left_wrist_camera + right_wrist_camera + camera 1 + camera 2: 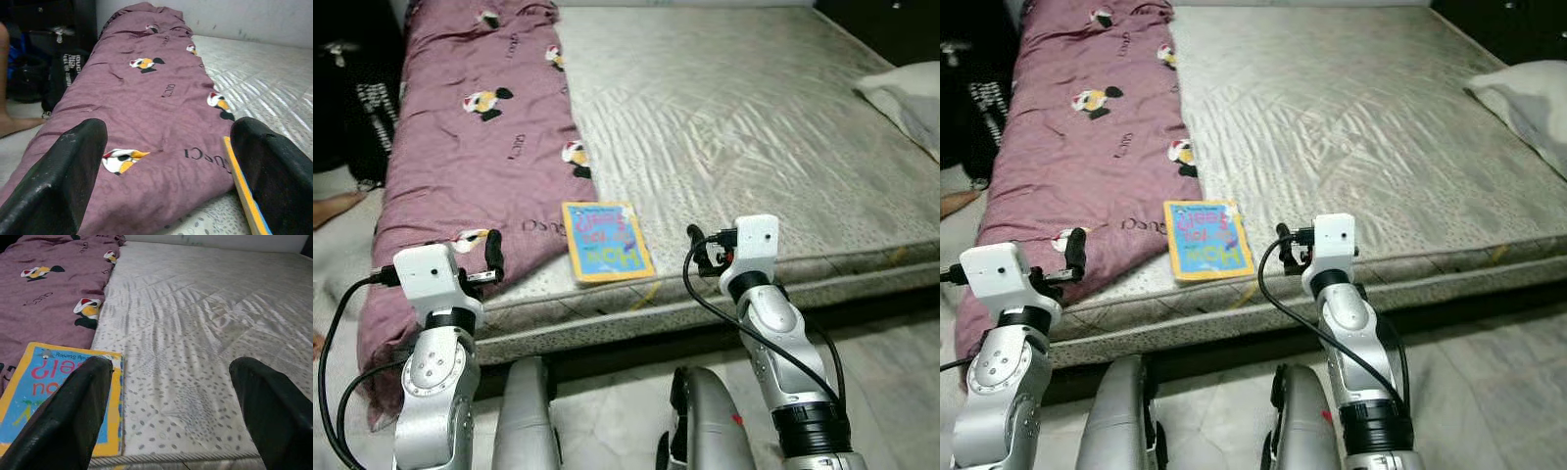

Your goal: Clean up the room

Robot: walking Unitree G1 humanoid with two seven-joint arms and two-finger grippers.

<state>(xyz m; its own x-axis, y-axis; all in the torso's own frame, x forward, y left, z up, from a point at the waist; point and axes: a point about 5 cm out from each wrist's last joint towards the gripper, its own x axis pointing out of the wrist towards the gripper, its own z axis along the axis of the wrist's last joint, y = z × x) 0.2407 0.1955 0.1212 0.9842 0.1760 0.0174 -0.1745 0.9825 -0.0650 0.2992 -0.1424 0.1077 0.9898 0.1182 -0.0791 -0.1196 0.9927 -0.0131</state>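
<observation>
Bare mattress (754,127), purple quilt (480,137), yellow book (605,241), right gripper (181,411) spread.

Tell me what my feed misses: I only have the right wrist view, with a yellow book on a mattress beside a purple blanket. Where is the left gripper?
Observer: The left gripper sits over the blanket's near end, fingers open.
Operator: Is the book touching the blanket?
Observer: The head views show the book lying flat near the mattress front edge, right beside the blanket's edge.
Operator: Anything else on the bed?
Observer: A white pillow lies at the far right edge.
</observation>
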